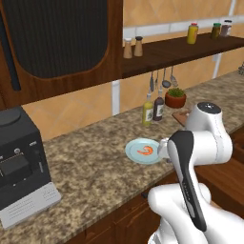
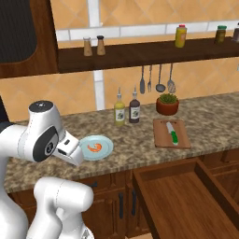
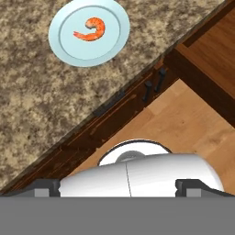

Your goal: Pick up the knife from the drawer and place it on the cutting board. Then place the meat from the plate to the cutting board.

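While your claw (image 3: pixel 118 188) stands wide open and empty, you see the meat (image 2: pixel 95 147) on the plate (image 2: pixel 105 143), the knife (image 2: pixel 173 135) on the cutting board (image 2: pixel 161 138), two bottles (image 2: pixel 127 110) between

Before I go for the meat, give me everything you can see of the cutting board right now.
The cutting board is a flat, rectangular, medium-brown wooden board lying on the granite counter, right of the plate and just in front of the potted plant. A darker border runs round its edge; its slot handle cannot be made out. The knife already lies on it, roughly along its length, green handle toward the counter's front edge, pale blade pointing to the wall. Nothing else rests on it.
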Controlling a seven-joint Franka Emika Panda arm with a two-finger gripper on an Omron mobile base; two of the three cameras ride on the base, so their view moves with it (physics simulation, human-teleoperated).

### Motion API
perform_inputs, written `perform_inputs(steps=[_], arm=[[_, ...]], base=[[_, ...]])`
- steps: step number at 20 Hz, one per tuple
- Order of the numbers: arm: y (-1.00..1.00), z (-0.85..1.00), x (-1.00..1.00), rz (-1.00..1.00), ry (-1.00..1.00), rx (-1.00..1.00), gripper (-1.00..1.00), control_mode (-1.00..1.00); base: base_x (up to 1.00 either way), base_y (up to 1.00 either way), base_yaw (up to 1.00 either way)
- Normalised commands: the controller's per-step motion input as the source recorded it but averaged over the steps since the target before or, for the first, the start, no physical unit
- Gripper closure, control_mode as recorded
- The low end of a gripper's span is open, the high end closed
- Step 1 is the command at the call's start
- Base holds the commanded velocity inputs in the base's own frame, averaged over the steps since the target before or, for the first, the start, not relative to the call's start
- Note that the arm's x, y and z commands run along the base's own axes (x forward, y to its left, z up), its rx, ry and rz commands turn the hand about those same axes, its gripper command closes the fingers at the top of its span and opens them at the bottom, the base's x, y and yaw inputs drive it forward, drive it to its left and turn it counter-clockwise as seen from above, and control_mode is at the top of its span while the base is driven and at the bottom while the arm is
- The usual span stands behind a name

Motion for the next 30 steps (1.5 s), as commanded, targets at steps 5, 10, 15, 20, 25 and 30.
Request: perform_inputs(steps=[5, 10, 15, 20, 25, 30], arm=[[0.0, 0.0, 0.0, 0.0, 0.0, 0.0, -1.0, 1.0], [0.07, 0.24, 0.46, 0.0, 0.0, -0.1, -1.0, -1.0], [0.0, 0.09, 0.83, 0.02, 0.05, -0.04, -1.0, -1.0], [-0.03, -0.41, 1.0, 0.03, 0.07, 0.08, -1.0, -1.0], [-0.07, -0.65, 0.99, 0.04, 0.0, 0.11, -1.0, -1.0], [0.0, -0.6, 0.82, -0.03, 0.16, 0.01, -1.0, -1.0]], base=[[0.0, 0.0, 0.0], [0.01, 0.0, 0.0], [0.0, 0.0, 0.0], [0.0, 0.0, 0.0], [0.0, 0.0, 0.0], [0.0, 0.0, 0.0]])
